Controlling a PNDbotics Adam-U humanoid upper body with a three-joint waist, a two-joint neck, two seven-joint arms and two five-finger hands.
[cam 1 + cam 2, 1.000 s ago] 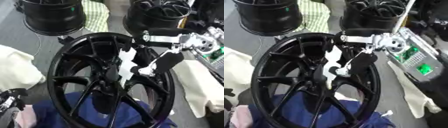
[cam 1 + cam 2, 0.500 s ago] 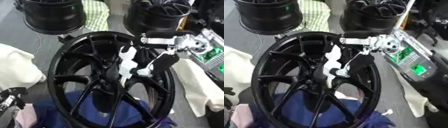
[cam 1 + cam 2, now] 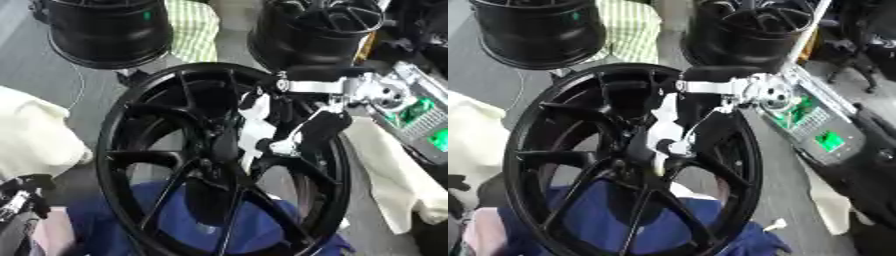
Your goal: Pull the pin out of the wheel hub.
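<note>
Even, diffuse overhead light; soft glare on wheel hub (image 3: 219,150) rim; whole picture softly blurred, shadows faint.

Two more black rims stand at the far side, one on the left (image 3: 109,30) and one on the right (image 3: 319,30), with a green checked cloth (image 3: 192,30) between them. A cream cloth (image 3: 31,132) lies at the left and another (image 3: 394,175) at the right, and a blue cloth (image 3: 623,220) lies near the bottom edge. A green circuit board (image 3: 820,125) sits at the right.
</note>
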